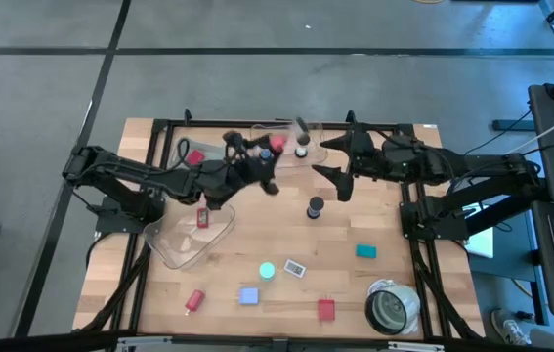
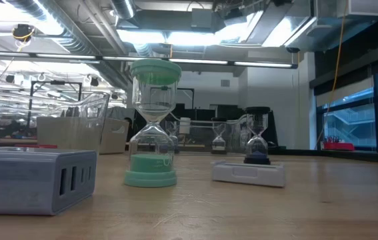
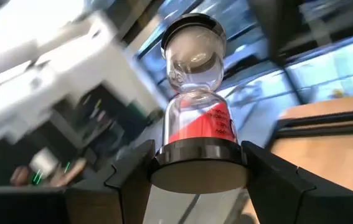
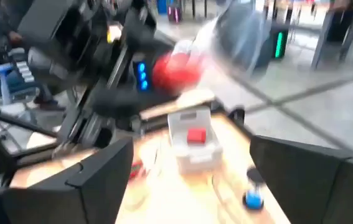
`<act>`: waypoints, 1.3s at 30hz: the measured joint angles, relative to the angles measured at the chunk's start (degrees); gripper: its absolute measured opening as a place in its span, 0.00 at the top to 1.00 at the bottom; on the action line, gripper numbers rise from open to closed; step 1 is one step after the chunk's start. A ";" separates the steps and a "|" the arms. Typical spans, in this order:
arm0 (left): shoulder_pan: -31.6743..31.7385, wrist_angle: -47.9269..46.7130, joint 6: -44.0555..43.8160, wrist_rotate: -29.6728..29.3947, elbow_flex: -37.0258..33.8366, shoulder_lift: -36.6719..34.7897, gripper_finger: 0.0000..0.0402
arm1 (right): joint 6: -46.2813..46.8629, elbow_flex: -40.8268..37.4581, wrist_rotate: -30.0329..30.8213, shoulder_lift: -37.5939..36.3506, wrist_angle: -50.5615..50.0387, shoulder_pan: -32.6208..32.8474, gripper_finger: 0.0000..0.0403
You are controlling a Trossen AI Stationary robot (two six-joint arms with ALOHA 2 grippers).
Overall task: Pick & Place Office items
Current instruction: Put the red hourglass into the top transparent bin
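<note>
Right, high view first: the left fingers (image 1: 260, 158) hang above the far middle of the tabletop (image 1: 374, 215), clamped on a red-sand hourglass (image 1: 275, 145) right at the edge of the far clear bin (image 1: 291, 132). The right fingers (image 1: 333, 164) sit just to its right, spread wide and empty. I'd call this the drop-off step: the next move calls for lowering that hourglass inside the bin walls before letting go. Plenty waits nearer: a black-capped hourglass (image 1: 315, 206), a teal block (image 1: 365, 251), a cyan disc (image 1: 268, 270), a white tag (image 1: 295, 267), a red block (image 1: 326, 310).

Low view now: no arms showing, just pale wood planks, a green hourglass (image 2: 152, 127) and a grey multi-port block (image 2: 32, 177) up close, with a workshop room behind under strip lights, windows on the right.

Left wrist view: both fingers press the hourglass's lower black cap, red sand in the bottom bulb, glass tilted.

Right wrist view: dark fingers wide apart, nothing between them; beyond, a blurred glimpse of red.
</note>
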 joint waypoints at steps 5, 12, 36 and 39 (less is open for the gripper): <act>4.73 -4.81 -7.95 -3.52 0.00 -0.02 0.47 | 4.89 0.00 -2.65 -0.74 -12.11 -2.71 0.16; 14.02 -20.75 -30.22 6.02 0.00 0.00 0.47 | 9.34 0.00 -2.86 -0.74 -24.95 -5.21 0.16; 30.40 -58.59 -49.88 52.83 13.39 12.82 0.47 | 5.59 0.00 -3.32 -0.72 -25.30 -11.94 0.16; 30.05 -68.94 -49.33 52.88 21.00 17.64 0.47 | 4.25 0.02 -3.33 -0.72 -25.30 -12.55 0.16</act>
